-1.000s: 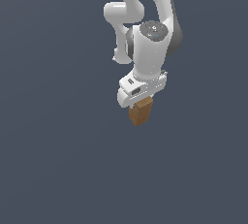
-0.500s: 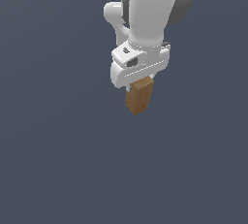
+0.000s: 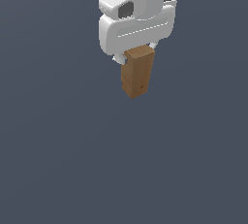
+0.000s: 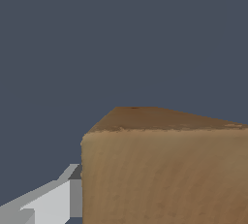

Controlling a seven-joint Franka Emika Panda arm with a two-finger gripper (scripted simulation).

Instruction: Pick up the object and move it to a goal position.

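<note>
The object (image 3: 137,72) is a tall block of light brown wood grain, hanging upright in mid-air near the top of the exterior view. My gripper (image 3: 136,56) is shut on its upper end, and the block's top shows below the white hand. In the wrist view the object (image 4: 164,169) fills the lower part of the picture, with one grey-white finger (image 4: 53,201) pressed against its side. The other finger is hidden by the block. No mark of the goal position shows in either view.
Only a plain dark blue-grey ground (image 3: 72,160) surrounds the arm and the block.
The arm has carried the block upward and closer to the exterior camera, so hand and block look larger. The grip on the block is unchanged.
</note>
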